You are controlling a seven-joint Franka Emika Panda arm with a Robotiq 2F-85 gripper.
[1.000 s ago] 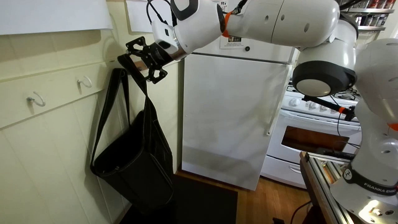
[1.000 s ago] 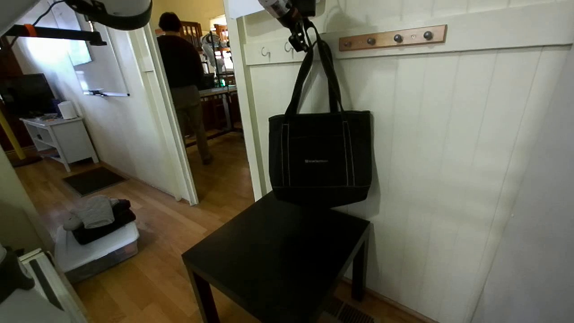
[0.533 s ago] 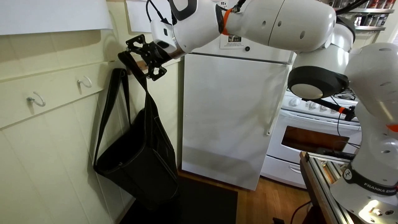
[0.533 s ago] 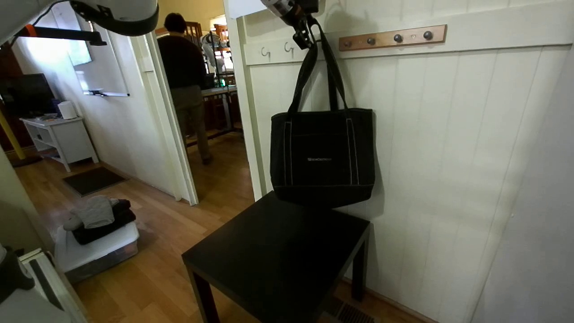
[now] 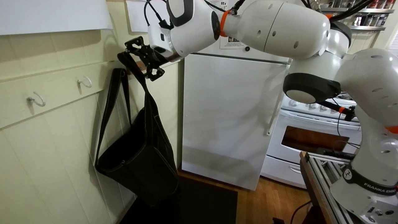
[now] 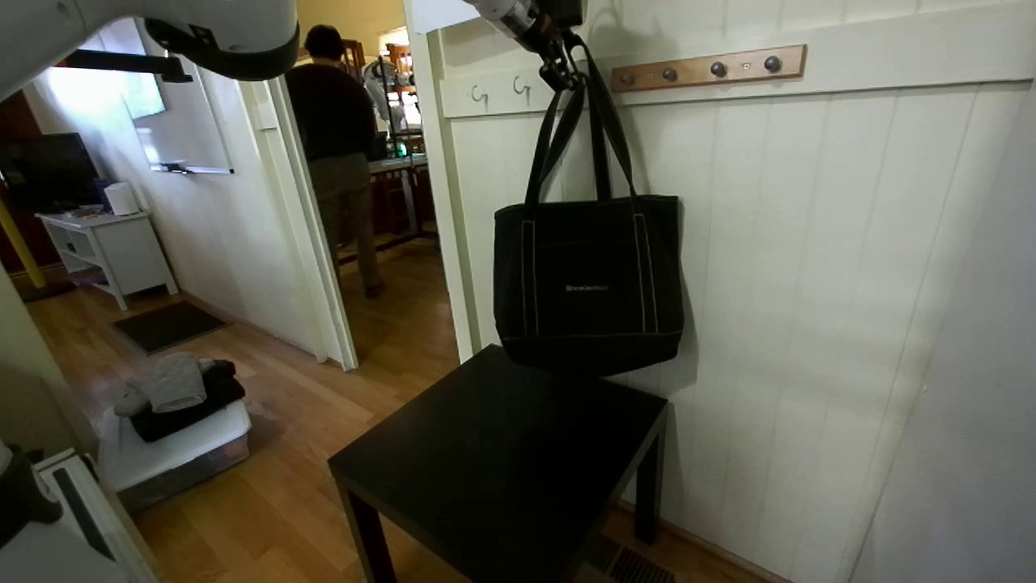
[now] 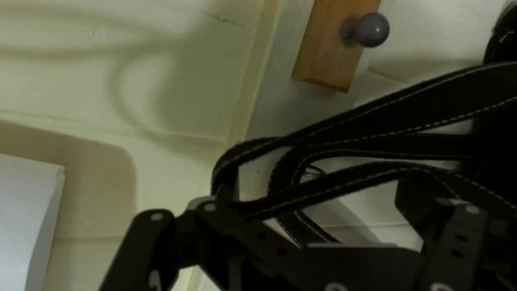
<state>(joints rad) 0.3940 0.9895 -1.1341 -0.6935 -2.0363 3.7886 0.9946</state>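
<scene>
Spread wide at the bottom of the wrist view, with a broad gap between the fingers: black gripper. Looped over 1 fingertip, then stretching to the right edge of that frame: black strap with pale stitching. Hanging from it, below the gripper: black bag, just right of centre in an exterior view; the same black bag left of centre, mouth gaping, in an exterior view. Peaking beside the gripper, upper left of an exterior view: second strap; cannot make out its support. At upper right of the wrist view: wooden rack with 1 grey knob; at upper right of an exterior view, same wooden rack with 4 knobs. At left of an exterior view: 2 white hooks. Below the bag, at lower centre of an exterior view: black table; cannot tell about contact between those 2. Reaching from the right edge of an exterior view: white arm, with a fridge at centre and a stove at right behind it. At upper left of an exterior view: person, turned away. At lower left: clothes on a storage box.
</scene>
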